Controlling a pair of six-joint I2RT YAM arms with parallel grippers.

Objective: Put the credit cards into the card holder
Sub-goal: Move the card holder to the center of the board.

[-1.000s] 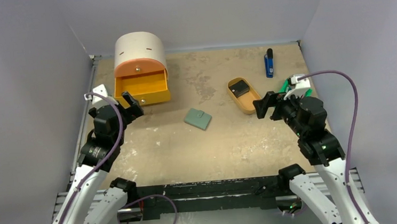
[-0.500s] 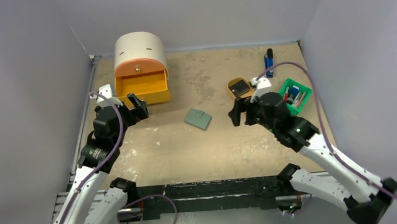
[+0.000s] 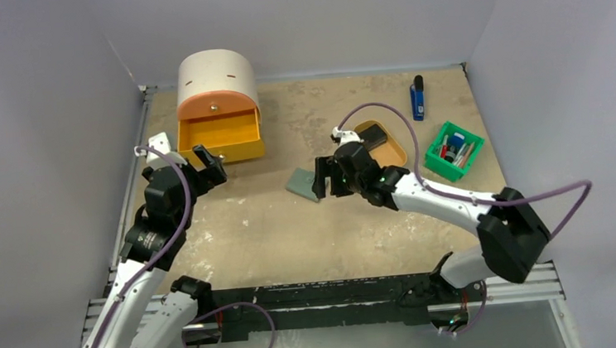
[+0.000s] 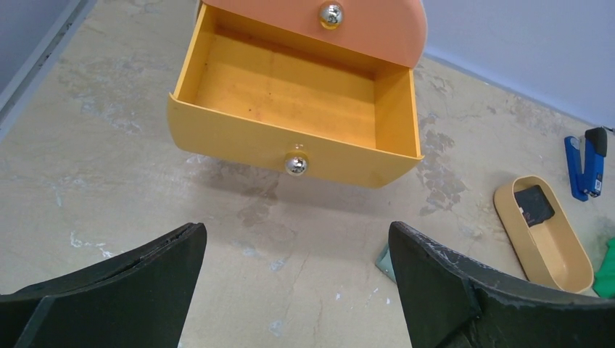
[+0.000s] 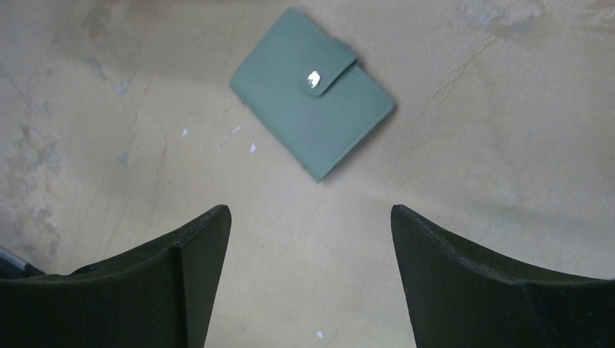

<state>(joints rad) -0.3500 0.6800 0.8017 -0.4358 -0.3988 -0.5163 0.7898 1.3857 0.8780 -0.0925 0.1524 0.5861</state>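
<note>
Nearest me, on the left side of the bench [image 3: 277, 243], the left jaws hung wide apart with nothing between them. They faced the pulled-out yellow drawer [image 4: 297, 109] and held no part in the job as far as I could see.

Further in, around mid-bench, the right jaws stood open and empty just above the card holder [image 5: 312, 92]. It lay flat on the bench, turned at an angle, and was folded shut with its snap tab [image 5: 328, 69] fastened. From overhead all but its right part showed past the arm.

It looked light, soft and thin to me, the sort of thing that skids on a bare top rather than lifting. I would expect a pinch across one stitched edge to serve better than a press from above. The tab would need popping before any pocket could be reached. That probably calls for one arm to pin the body while the other lifts the flap.

Beyond it to the right sat the tan oval tray [image 3: 394, 155] with a black credit card [image 3: 375, 137] lying flat inside; I could make out only one. Stiff, slick and thin as it seemed, it would likely have to be tipped against the tray wall to take it by an edge. A green bin [image 3: 451, 150] stood further right, with a blue stapler [image 3: 417, 99] at the far side.
</note>
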